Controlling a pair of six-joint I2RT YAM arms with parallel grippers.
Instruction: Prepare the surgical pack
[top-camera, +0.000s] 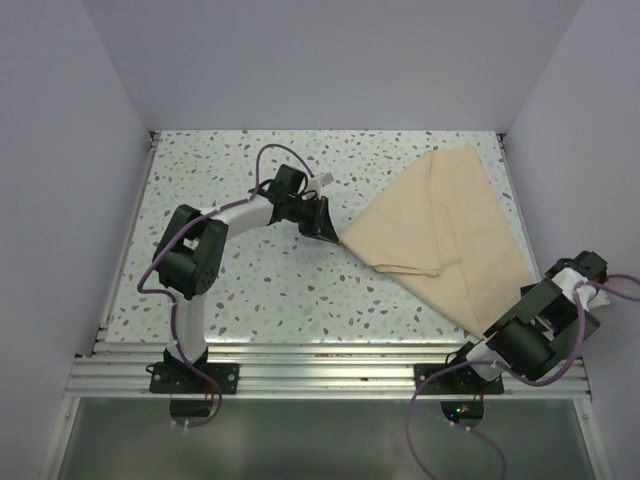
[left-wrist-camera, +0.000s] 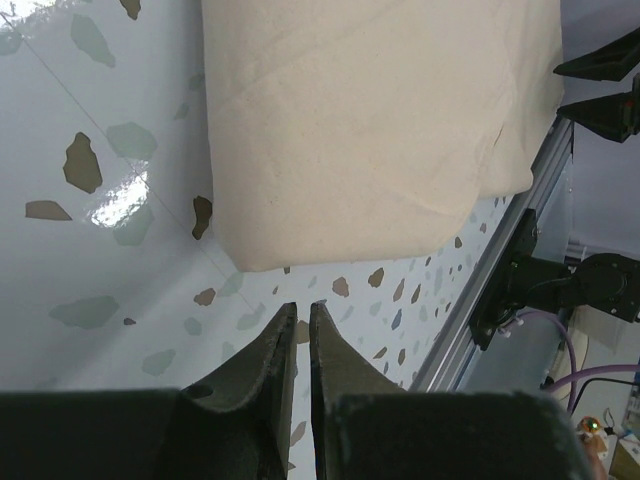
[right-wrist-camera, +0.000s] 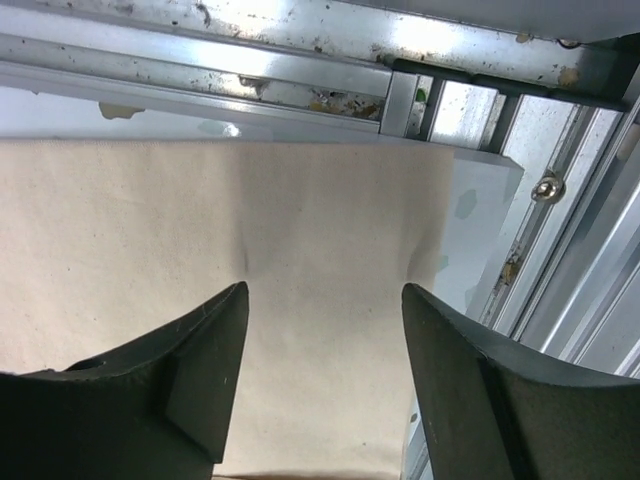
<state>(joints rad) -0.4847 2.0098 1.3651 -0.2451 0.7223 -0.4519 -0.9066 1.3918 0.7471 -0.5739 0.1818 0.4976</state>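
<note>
The surgical pack shows only as a large tan cloth, folded and lying on the right half of the speckled table. My left gripper hovers low at the cloth's left corner. In the left wrist view its jaws stand shut with nothing between them, just short of the cloth's folded edge. My right gripper is at the cloth's near right part, by the table's edge. The right wrist view shows it open, with the cloth flat below and not pinched.
An aluminium rail runs along the near edge of the table and shows close to the right gripper as a metal frame. White walls close the table in on three sides. The right arm's base shows in the left wrist view.
</note>
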